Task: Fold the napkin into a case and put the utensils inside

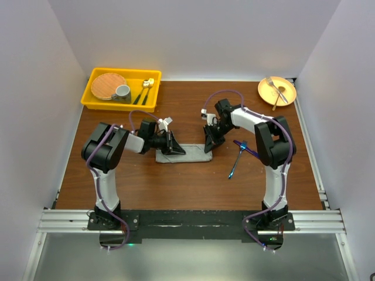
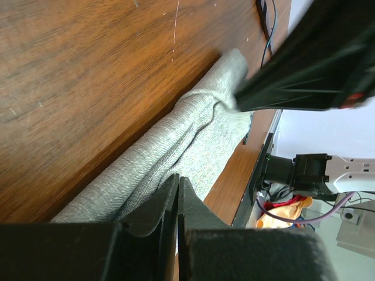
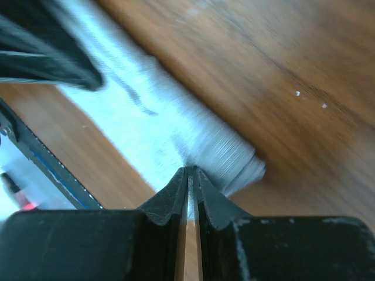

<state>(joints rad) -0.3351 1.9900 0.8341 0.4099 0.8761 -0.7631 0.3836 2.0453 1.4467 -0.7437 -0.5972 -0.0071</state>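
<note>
Since the napkin point(image 1: 184, 153), folded left of the blue fork point(image 1: 234, 165), is soft and limp, my left end effector point(image 2: 177, 181) is shut at the napkin's middle, my right end effector point(image 3: 190, 170) nearly shut at one short end.

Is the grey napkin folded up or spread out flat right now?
Folded: the napkin lies as a narrow oblong strip, its layers doubled lengthwise.

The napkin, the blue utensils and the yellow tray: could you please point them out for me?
napkin point(image 1: 190, 153), top external view, middle of the folded strip.
blue utensils point(image 1: 237, 161), top external view, handle of the nearer one.
yellow tray point(image 1: 117, 108), top external view, its near wall.
</note>
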